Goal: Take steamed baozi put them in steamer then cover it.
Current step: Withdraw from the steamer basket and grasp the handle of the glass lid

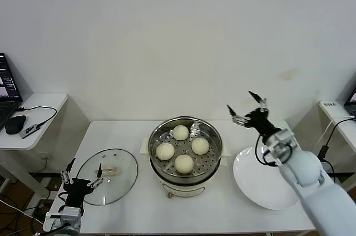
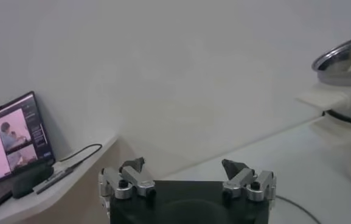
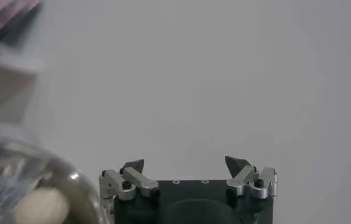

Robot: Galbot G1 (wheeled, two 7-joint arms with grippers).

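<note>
Several cream-white baozi [image 1: 183, 147] lie on the perforated tray inside the steel steamer [image 1: 216, 136] at the table's middle. One baozi [image 3: 39, 206] and the pot rim [image 3: 5, 176] show in the right wrist view. The glass cover [image 1: 123, 180] with its cream handle [image 1: 109, 170] lies flat on the table left of the steamer. My right gripper [image 1: 247, 108] is open and empty, raised above the table to the right of the steamer. My left gripper [image 1: 83, 172] is open and empty, raised at the table's front left corner, next to the cover.
A flat white plate [image 1: 261, 183] lies right of the steamer, under my right arm. A side table [image 1: 33, 119] at far left holds a laptop [image 2: 11, 143], mouse and cable. The steamer's side [image 2: 345, 67] shows in the left wrist view. A white wall stands behind.
</note>
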